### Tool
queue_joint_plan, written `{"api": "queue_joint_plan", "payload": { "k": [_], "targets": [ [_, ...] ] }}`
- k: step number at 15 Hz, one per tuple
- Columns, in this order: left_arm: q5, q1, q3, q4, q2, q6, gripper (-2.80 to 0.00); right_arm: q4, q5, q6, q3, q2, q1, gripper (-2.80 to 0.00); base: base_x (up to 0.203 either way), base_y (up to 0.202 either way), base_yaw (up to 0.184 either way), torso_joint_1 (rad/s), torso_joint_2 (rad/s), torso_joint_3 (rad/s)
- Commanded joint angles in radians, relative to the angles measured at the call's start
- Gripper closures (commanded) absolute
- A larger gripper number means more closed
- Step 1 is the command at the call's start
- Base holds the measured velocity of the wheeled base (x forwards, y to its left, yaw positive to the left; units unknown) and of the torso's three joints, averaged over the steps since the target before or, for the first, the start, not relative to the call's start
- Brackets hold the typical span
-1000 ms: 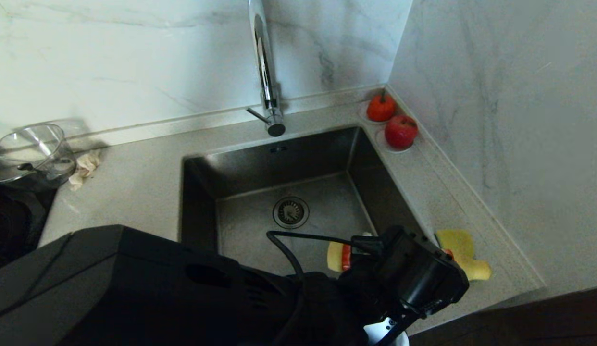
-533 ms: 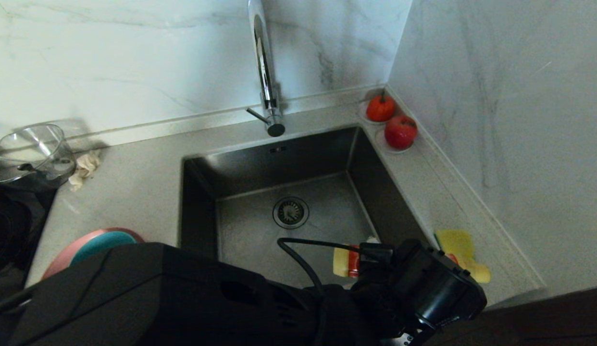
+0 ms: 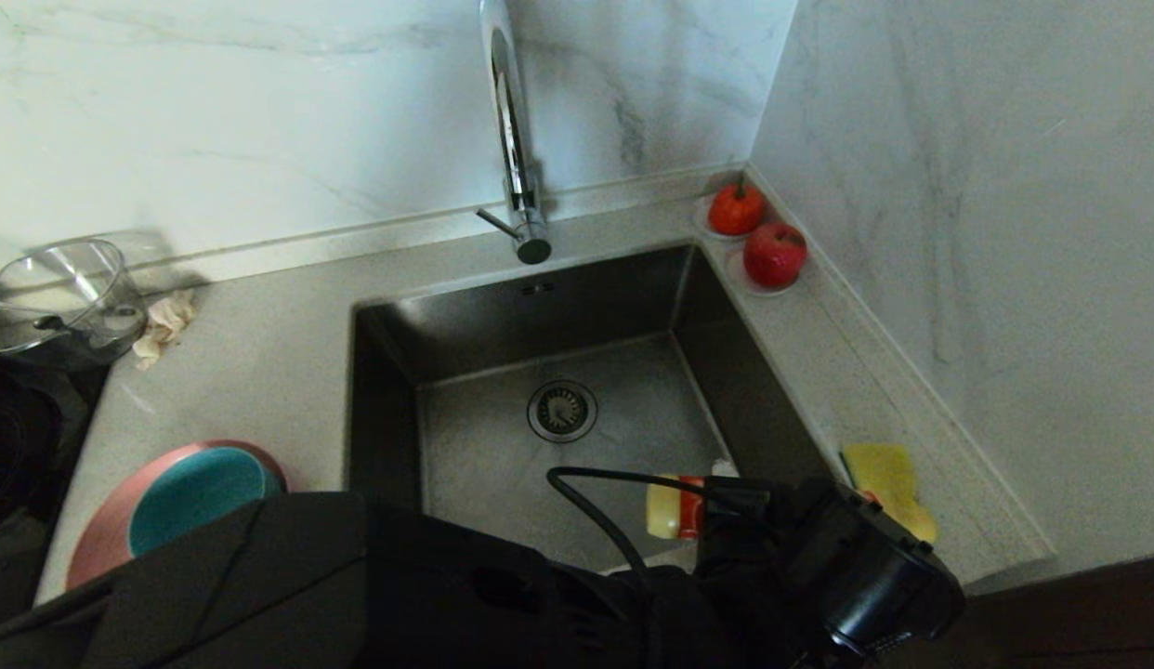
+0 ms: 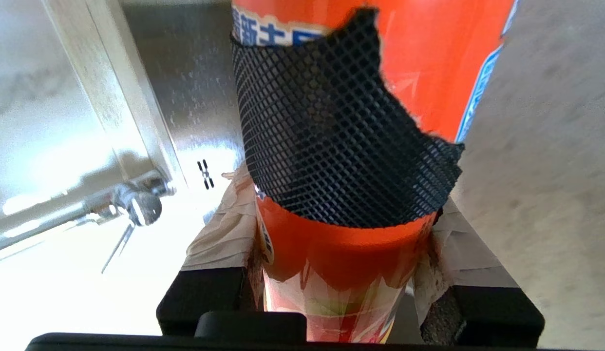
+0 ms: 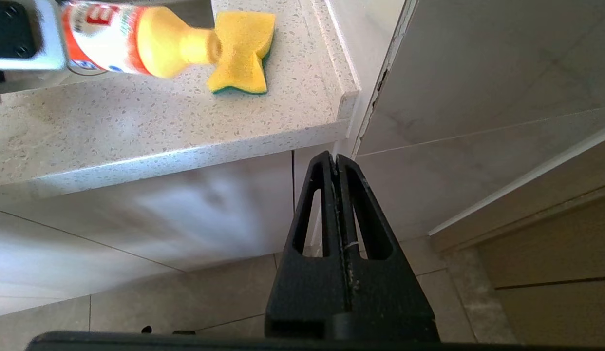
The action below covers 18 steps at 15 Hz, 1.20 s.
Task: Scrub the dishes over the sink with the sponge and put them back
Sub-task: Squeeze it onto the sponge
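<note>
Left gripper clamped on detergent bottle, tipped toward sponge on surface beside sink, presumably for soaping; right gripper together, parked below.

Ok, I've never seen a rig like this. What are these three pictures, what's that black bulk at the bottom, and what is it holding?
It is a two-armed robot at a kitchen counter. The wide picture is from a camera on its head, looking down at the sink and tap; the black bulk is its left arm reaching across. The other two come from cameras on its wrists.

The left claw is closed on an orange and yellow bottle, probably dish soap, held near the sink's right edge close to a yellow sponge lying on the counter. The right claw is shut and empty, hanging below the counter edge, pointing at the floor.

Also on the counter: a pink plate with a teal bowl in it to the left of the sink, a clear jug further back, and two red fruits in the far corner.
</note>
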Motion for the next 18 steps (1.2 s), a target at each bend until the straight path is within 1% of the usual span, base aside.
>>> {"api": "queue_joint_plan", "payload": {
  "k": [1, 3, 7, 11, 15, 18],
  "targets": [
    [0.007, -0.013, -0.023, -0.003, 0.031, 0.023, 0.00, -0.001, 0.000, 0.000, 0.001, 0.001, 0.000, 0.00, 0.000, 0.000, 0.000, 0.000, 0.00, 0.000],
    [0.030, -0.019, -0.028, -0.003, 0.036, 0.045, 0.00, -0.001, -0.001, 0.000, 0.000, 0.001, 0.000, 0.00, 0.000, 0.000, 0.000, 0.000, 0.00, 0.000],
    [0.072, -0.021, -0.020, 0.004, 0.024, 0.049, 0.00, -0.001, 0.000, -0.001, -0.001, 0.001, 0.000, 0.00, 0.000, 0.000, 0.000, 0.000, 0.00, 0.000],
    [0.137, -0.020, -0.018, 0.007, 0.018, 0.075, 0.00, -0.001, 0.000, 0.001, -0.001, 0.001, 0.000, 0.00, 0.000, 0.000, 0.000, 0.000, 0.00, 0.000],
    [0.138, -0.011, -0.069, -0.006, 0.036, 0.068, 0.00, -0.001, 0.000, 0.000, 0.001, 0.001, 0.000, 0.00, 0.000, 0.000, 0.000, 0.000, 0.00, 0.000],
    [0.138, -0.001, -0.157, -0.008, 0.063, 0.058, 0.00, -0.001, 0.000, 0.000, 0.001, 0.001, 0.000, 0.00, 0.000, 0.000, 0.000, 0.000, 0.00, 0.000]
  ]
}}
